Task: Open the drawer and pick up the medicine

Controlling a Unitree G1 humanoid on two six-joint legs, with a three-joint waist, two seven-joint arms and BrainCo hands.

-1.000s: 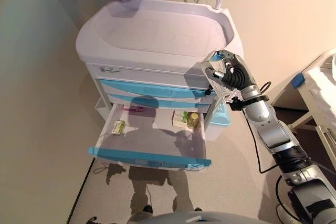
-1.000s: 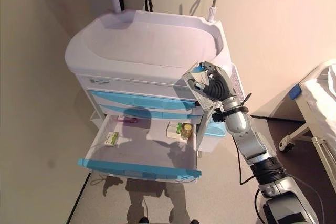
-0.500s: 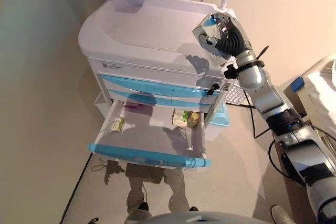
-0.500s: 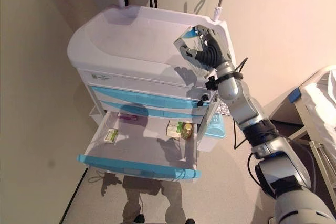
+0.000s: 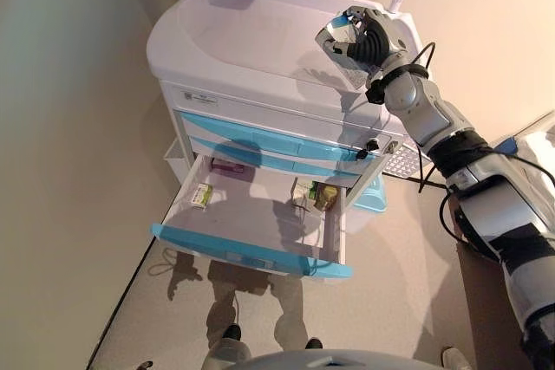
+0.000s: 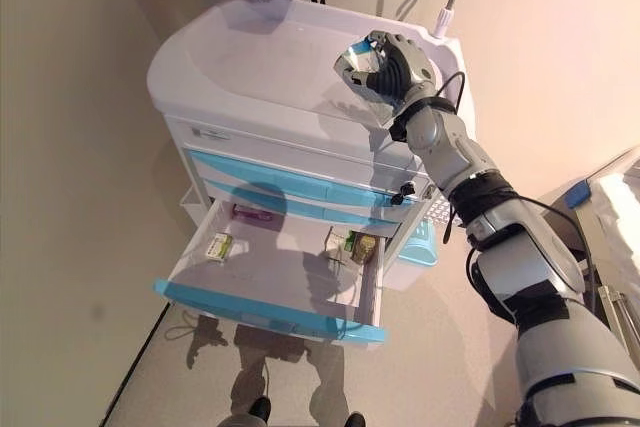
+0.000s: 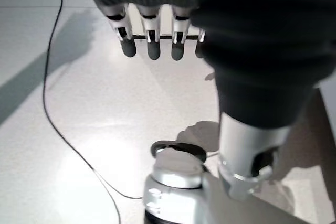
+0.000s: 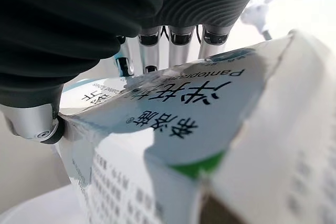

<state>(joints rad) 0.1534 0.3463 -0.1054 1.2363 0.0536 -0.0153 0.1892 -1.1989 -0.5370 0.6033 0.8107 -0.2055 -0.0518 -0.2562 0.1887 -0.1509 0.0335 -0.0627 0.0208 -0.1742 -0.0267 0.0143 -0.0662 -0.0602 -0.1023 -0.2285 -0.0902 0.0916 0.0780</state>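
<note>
Beige walls flank one cart (image 5: pixel 260 41) with its bottom drawer (image 5: pixel 251 231) open. Right hand (image 5: pixel 368 41), clamped on one medicine box (image 6: pixel 362 75), has risen above the cart's right edge. Perhaps four items remain in the drawer. Left hand (image 7: pixel 152 35) hangs relaxed.

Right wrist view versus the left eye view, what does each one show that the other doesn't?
Only the right wrist view shows the printed face of the medicine box close up, pinched by the right hand. Only the left eye view shows the cart, its open bottom drawer and the boxes left inside. Both show the right hand shut on the medicine box above the cart top.
</note>
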